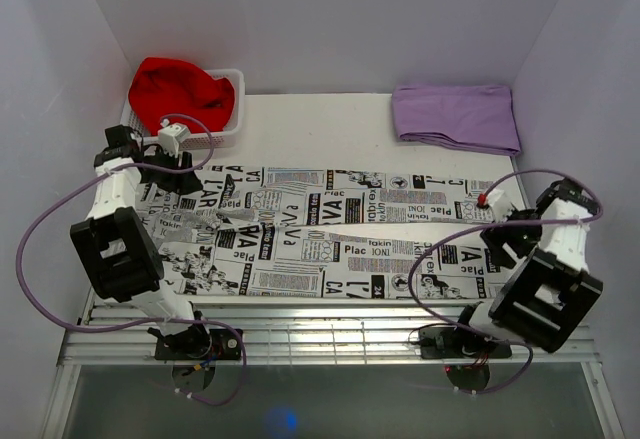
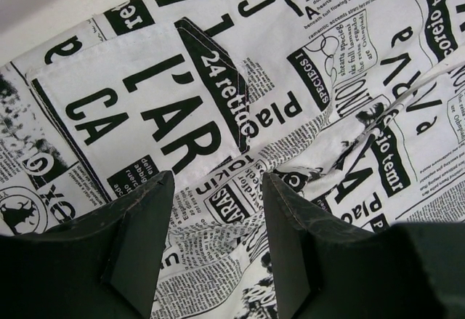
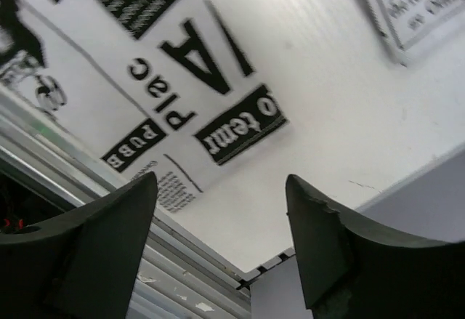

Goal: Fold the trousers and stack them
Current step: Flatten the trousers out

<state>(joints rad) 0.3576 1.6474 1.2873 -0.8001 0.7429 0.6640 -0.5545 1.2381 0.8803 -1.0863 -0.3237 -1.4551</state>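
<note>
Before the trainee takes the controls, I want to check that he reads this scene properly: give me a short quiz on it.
1. True or false: the trousers are already folded into a compact stack.
2. Where does the red cloth sit? A: in the white basket; B: on the trousers; C: under the trousers.
3. Fill in: the left gripper and right gripper are both ____.
Key: 1 false, they lie spread lengthwise; 2 A; 3 open.
</note>
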